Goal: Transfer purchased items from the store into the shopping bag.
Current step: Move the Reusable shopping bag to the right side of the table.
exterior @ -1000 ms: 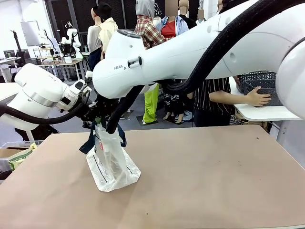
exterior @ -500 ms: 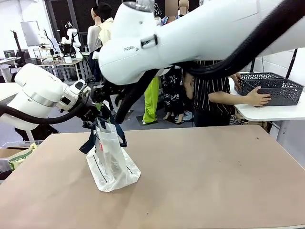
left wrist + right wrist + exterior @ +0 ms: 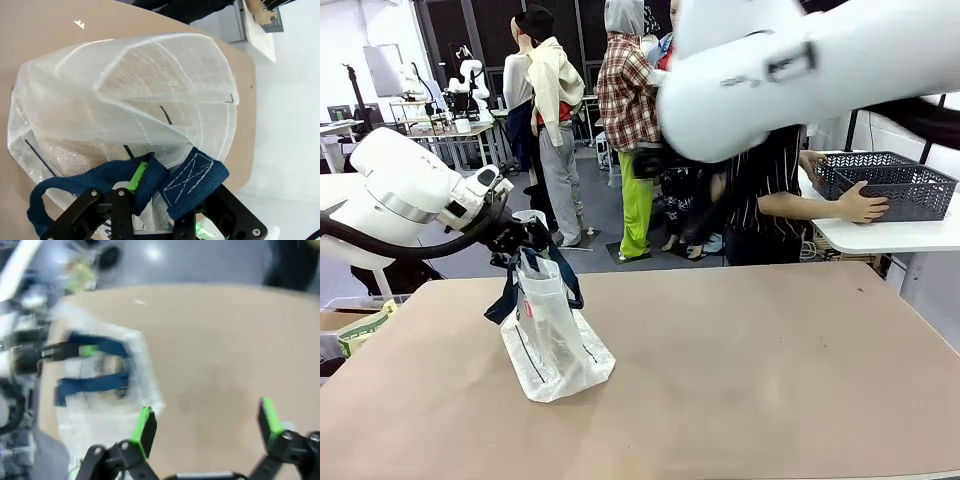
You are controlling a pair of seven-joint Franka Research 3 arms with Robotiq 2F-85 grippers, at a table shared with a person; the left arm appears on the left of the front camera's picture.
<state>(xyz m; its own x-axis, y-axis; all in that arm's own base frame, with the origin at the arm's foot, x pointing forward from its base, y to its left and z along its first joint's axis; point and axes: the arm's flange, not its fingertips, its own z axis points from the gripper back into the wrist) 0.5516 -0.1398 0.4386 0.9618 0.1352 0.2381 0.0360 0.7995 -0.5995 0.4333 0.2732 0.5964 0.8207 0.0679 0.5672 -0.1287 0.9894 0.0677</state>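
The shopping bag stands on the brown table, translucent white with navy handles. My left gripper is shut on one handle at the bag's top and holds the mouth up. From the left wrist, the navy strap runs between the fingers above the bag. My right gripper hangs open with nothing in it, high over the table to the right of the bag. The store basket sits on a white side table at the far right, with a person's hand on it. The purchased items are hidden.
The right arm's white link crosses the top of the front view, blurred. The brown table stretches wide to the right of the bag. A green and yellow packet lies off the left edge.
My right arm has lifted out from over the bag's mouth and swung up and to the right. The left gripper and the bag have stayed in place.
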